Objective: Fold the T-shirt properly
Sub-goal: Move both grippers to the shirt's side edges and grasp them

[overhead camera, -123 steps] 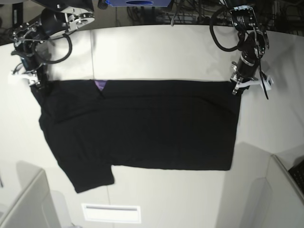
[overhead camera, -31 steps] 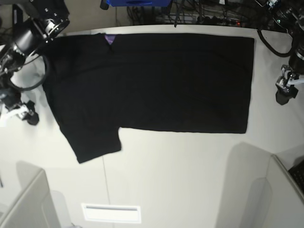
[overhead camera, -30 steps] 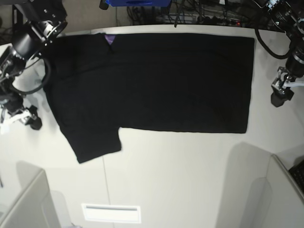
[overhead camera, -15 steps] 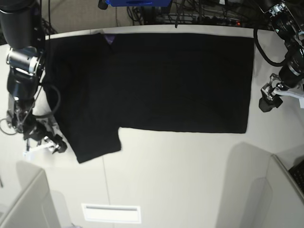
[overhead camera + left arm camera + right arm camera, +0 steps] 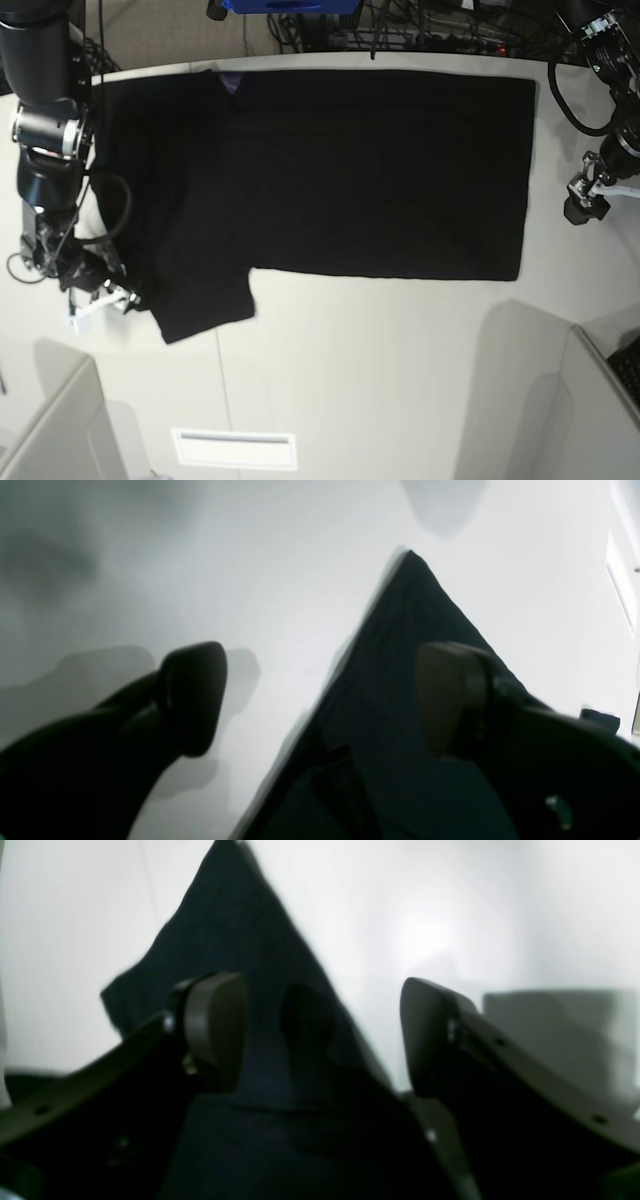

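Observation:
The black T-shirt [image 5: 350, 170] lies spread flat on the white table [image 5: 380, 360], with a bit of purple print [image 5: 232, 80] at its far edge. One short sleeve [image 5: 200, 300] points toward the near left. My right gripper [image 5: 112, 294] sits open just left of that sleeve; in the right wrist view its jaws [image 5: 320, 1035] stand wide, with the sleeve cloth [image 5: 240, 930] under and ahead of them. My left gripper [image 5: 582, 204] hangs open to the right of the shirt's right edge. The left wrist view shows a shirt corner [image 5: 395, 620] between its fingers [image 5: 192, 695].
A white slotted label [image 5: 235, 448] lies near the table's front edge. Grey panels stand at the near left [image 5: 60, 420] and near right [image 5: 540, 390]. Cables [image 5: 420, 30] and a blue object [image 5: 290, 5] sit behind the far edge.
My right gripper has come down the left side and closer in, up to the sleeve's edge. My left gripper swung toward the shirt's right edge, then drew back a little.

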`<action>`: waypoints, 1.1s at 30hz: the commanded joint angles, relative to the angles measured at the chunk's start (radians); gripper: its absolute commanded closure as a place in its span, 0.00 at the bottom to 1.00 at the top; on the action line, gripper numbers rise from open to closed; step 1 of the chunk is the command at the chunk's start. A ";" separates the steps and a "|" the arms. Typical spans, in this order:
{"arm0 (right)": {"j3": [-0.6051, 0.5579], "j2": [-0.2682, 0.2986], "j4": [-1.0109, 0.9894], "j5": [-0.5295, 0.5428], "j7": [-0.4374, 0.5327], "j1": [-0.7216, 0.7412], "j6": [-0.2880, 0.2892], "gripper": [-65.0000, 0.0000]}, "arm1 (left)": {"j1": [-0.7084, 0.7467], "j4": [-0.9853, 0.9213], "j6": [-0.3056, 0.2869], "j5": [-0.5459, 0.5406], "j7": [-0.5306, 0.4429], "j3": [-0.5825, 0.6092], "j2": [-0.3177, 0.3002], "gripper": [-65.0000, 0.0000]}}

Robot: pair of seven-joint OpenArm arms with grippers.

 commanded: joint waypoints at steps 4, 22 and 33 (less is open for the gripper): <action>-0.001 0.010 0.014 -0.009 -0.041 0.012 0.040 0.47 | -0.008 0.017 -0.005 -0.013 -0.015 -0.006 -0.020 0.12; -0.077 -0.020 0.008 -0.004 0.002 0.011 0.036 0.52 | -0.008 0.017 -0.005 -0.013 -0.015 -0.006 -0.020 0.12; -0.071 -0.009 0.010 -0.009 0.007 -0.006 0.036 1.00 | -0.046 0.006 -0.005 -0.008 -0.012 0.003 -0.020 0.12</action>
